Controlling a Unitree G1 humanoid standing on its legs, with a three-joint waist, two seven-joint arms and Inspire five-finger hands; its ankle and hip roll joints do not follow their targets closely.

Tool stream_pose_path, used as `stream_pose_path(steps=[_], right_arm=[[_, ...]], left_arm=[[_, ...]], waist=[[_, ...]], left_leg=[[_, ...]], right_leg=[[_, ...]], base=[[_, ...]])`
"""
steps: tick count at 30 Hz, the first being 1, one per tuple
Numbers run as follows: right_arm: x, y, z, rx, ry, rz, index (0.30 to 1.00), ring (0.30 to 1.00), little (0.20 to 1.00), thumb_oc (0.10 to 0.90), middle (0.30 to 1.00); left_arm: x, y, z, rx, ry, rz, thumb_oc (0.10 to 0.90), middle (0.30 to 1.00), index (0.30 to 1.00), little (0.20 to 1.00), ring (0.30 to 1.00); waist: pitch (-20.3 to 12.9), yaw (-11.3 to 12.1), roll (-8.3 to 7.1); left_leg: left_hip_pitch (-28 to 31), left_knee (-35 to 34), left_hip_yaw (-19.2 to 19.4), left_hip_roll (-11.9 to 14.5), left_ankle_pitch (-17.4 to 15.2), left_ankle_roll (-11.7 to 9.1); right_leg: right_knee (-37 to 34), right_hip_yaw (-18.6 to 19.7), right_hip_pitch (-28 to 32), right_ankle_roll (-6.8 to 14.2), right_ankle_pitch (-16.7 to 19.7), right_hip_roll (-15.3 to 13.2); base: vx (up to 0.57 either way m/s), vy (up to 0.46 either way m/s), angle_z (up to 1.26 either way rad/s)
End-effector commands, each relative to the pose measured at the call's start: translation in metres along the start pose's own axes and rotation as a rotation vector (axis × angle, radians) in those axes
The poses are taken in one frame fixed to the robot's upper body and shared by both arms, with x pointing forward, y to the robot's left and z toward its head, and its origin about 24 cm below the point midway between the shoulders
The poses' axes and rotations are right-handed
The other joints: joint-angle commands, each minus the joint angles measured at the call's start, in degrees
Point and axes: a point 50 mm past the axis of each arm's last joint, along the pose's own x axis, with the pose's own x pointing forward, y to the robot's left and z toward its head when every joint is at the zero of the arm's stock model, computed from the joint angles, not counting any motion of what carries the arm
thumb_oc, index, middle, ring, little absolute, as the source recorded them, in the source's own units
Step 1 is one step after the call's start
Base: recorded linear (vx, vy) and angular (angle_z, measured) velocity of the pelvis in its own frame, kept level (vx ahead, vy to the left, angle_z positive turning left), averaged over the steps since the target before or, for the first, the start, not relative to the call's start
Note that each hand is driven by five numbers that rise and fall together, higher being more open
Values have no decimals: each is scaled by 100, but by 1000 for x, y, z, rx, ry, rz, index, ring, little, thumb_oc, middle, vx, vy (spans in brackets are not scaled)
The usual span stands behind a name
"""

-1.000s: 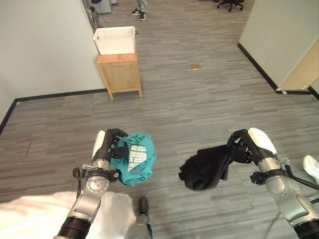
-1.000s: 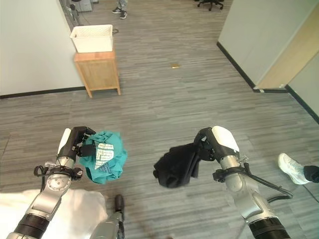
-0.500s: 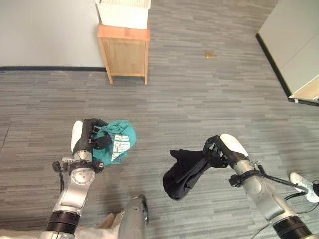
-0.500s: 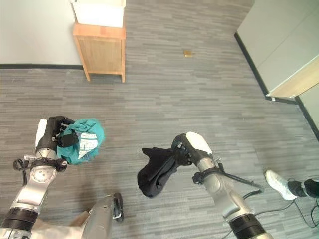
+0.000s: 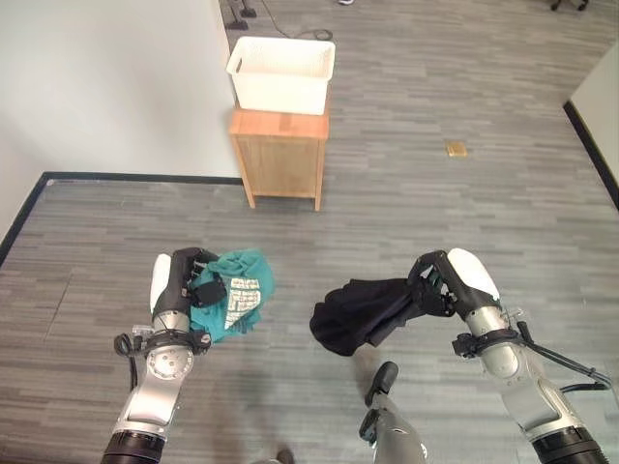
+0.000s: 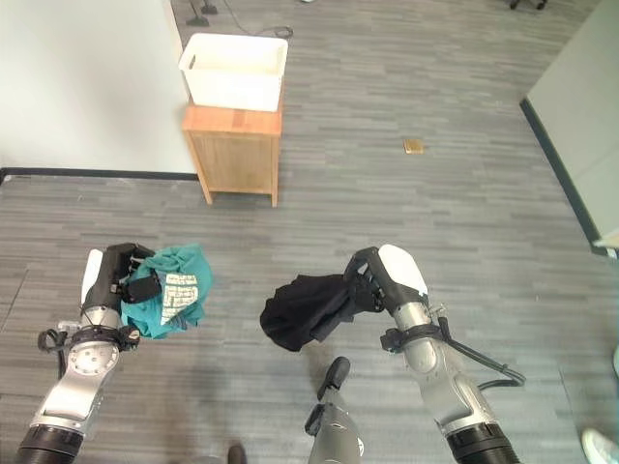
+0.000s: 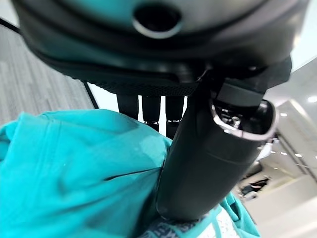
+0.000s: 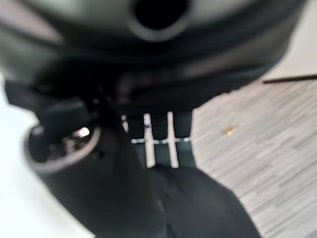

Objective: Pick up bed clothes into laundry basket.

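Teal cloth (image 5: 237, 302) is gripped by the left hand (image 5: 187, 285); black cloth (image 5: 356, 314) is clutched by the right hand (image 5: 437, 287); a white basket (image 5: 281, 74) sits far off on a wooden stand (image 5: 281, 155).

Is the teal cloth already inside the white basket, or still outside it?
Outside. The teal cloth is bunched in the left hand, well short of the white basket on the wooden stand.

Grey plank floor (image 5: 406, 213), wooden cabinet (image 5: 281, 153), white wall (image 5: 106, 87).
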Motion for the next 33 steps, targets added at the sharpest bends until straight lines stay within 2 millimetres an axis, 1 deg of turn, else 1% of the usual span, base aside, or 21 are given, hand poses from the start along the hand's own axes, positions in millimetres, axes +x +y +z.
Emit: stream_pose_path(steps=[1,4,6,7,9,10,11,13,14,19,20,22,23,24,25,27,29,30,31,32,33], right_arm=[[11,-48,21,-36,-125,-211,300,300,300,400,300],[7,-54,17,-41,-119,-232,300,300,300,400,300],[9,-63,20,-49,-134,-263,300,300,300,400,300],[10,-67,20,-59,-134,-262,300,300,300,400,300],[10,-69,20,-63,-134,-263,300,300,300,400,300],[12,-71,20,-73,-138,-261,300,300,300,400,300],[12,-71,20,-74,-138,-260,300,300,300,400,300],[14,-72,19,-94,-139,-253,300,300,300,400,300],[15,-74,18,-102,-135,-256,300,300,300,400,300],[14,-81,15,-105,-119,-285,300,300,300,400,300],[13,-84,15,-118,-121,-289,300,300,300,400,300],[12,-85,15,-120,-119,-293,300,300,300,400,300],[12,-94,16,-156,-125,-331,300,300,300,400,300],[12,-94,15,-154,-125,-332,300,300,300,400,300],[10,-100,17,-165,-131,-371,300,300,300,400,300],[9,-112,22,-176,-153,-428,300,300,300,400,300],[9,-120,26,-193,-169,-465,300,300,300,400,300],[9,-120,27,-193,-170,-466,300,300,300,400,300],[11,-126,28,-210,-173,-481,300,300,300,400,300],[11,-127,26,-216,-163,-479,300,300,300,400,300],[11,-127,26,-216,-163,-479,300,300,300,400,300]], left_arm=[[12,5,70,-25,-356,20,400,300,300,300,300],[9,-2,75,-69,-369,-16,400,300,300,300,300],[10,-3,80,-95,-380,-15,400,300,300,300,300],[9,-4,82,-113,-390,-28,400,300,300,300,300],[9,-4,83,-120,-393,-35,400,300,300,300,300],[8,-5,83,-117,-399,-41,400,300,300,300,300],[8,-5,83,-118,-399,-41,400,300,300,300,300],[7,-5,82,-110,-397,-44,400,300,300,300,300],[7,-6,83,-104,-400,-46,400,300,300,300,300],[9,-8,83,-105,-392,-48,400,300,300,300,300],[9,-7,82,-96,-387,-51,400,300,300,300,300],[8,-7,82,-95,-387,-52,400,300,300,300,300],[7,-8,82,-80,-392,-58,400,300,300,300,300],[7,-8,82,-78,-392,-58,400,300,300,300,300],[7,-5,83,-58,-403,-57,400,300,300,300,300],[6,-2,82,-33,-406,-51,400,300,300,300,300],[5,0,83,-17,-415,-47,400,300,300,300,300],[5,0,83,-18,-416,-46,400,300,300,300,300],[6,3,85,-16,-424,-35,400,300,300,300,300],[7,4,86,-21,-427,-37,400,300,300,300,300],[7,4,86,-21,-427,-37,400,300,300,300,300]], waist=[[-556,-53,145],[-325,100,62],[-219,174,-40],[-171,300,-32],[-168,346,-40],[-219,399,-22],[-217,409,-35],[-325,455,68],[-392,443,188],[-532,406,249],[-598,383,281],[-644,378,291],[-776,423,181],[-754,438,182],[-811,416,54],[-800,362,-31],[-764,276,-18],[-773,282,-30],[-702,239,51],[-673,244,41],[-671,235,36]], left_leg=[[-593,842,-301,938,211,-236],[-1646,3094,-668,1180,1101,-353],[-2211,3740,-439,1293,1148,-283],[-2614,3638,-198,1250,929,-256],[-2809,3434,-74,1128,779,-196],[-2914,2701,234,867,571,-18],[-2883,2662,259,847,580,-8],[-2836,1619,644,663,879,2],[-2920,1017,1069,745,1350,-62],[-2951,434,1721,993,1650,-137],[-2788,277,2002,1069,1744,-32],[-2668,122,2029,1013,1808,29],[-2514,19,1842,850,1703,53],[-2543,68,2011,881,1778,122],[-2297,-39,2090,717,1575,293],[-2050,-107,2094,582,1342,453],[-1860,-159,1981,552,1182,546],[-1885,-154,1993,535,1175,562],[-1684,-197,1888,588,1040,590],[-1637,-210,1822,567,983,592],[-1639,-206,1813,559,978,595]], right_leg=[[-264,-1,1182,918,-273,38],[-442,-216,1841,513,-619,236],[-512,-351,2154,355,-854,273],[-520,-367,2383,343,-1019,314],[-520,-349,2471,364,-1073,317],[-520,-319,2550,429,-1172,386],[-520,-306,2553,437,-1171,365],[-520,-325,2697,518,-1297,491],[-520,-379,2889,568,-1432,647],[-503,-460,3286,588,-1751,756],[-450,-566,3376,597,-1718,814],[-351,-559,3420,613,-1771,801],[24,-518,3510,670,-1868,716],[65,-626,3476,681,-1820,695],[720,-639,3379,883,-1571,529],[1704,-598,3066,1222,-1097,183],[2655,-509,2654,1249,-586,-29],[2739,-485,2587,1249,-614,-66],[3169,-539,2185,1249,-485,-358],[3111,-581,2061,1249,-531,-531],[3122,-589,2063,1249,-540,-542]], base=[[297,-306,15],[197,-385,-15],[274,-349,-8],[276,-181,4],[274,-70,1],[284,-37,-5],[311,16,-17],[334,52,-25],[340,27,-27],[347,26,-2],[338,72,27],[311,58,22],[280,42,24],[444,111,20],[204,140,23],[298,154,37],[194,96,43],[213,72,27],[196,24,24],[206,18,14],[152,-28,9]])
